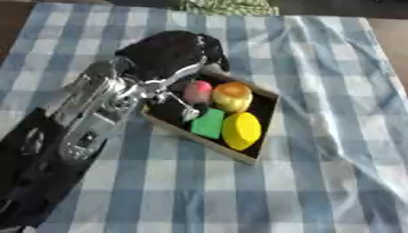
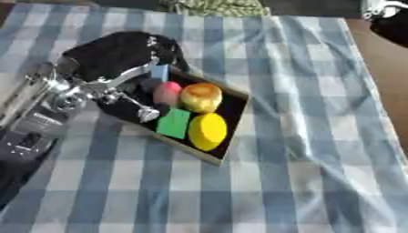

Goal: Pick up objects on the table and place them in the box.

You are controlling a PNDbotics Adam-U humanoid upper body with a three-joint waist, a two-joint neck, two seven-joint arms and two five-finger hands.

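Note:
A shallow dark box (image 1: pixel 267 98) with a wooden rim lies askew in the middle of the table. In it lie a pink rounded piece (image 1: pixel 197 92), an orange-yellow round piece (image 1: pixel 232 96), a green block (image 1: pixel 209 123) and a yellow lemon-like piece (image 1: pixel 241 130). My left hand (image 1: pixel 169 53), black with silver parts, hangs over the box's far left corner and hides it. A small blue thing (image 2: pixel 159 72) shows at the hand's edge, inside that corner. My right hand (image 2: pixel 385 14) shows only as a dark and silver shape at the top right corner.
A blue and white checked cloth (image 1: pixel 318 182) covers the table, wrinkled on the right. Bare brown table edge (image 2: pixel 386 63) shows at the right. A green patterned thing (image 1: pixel 231 6) lies at the far edge. My left forearm (image 1: pixel 76 123) crosses the lower left.

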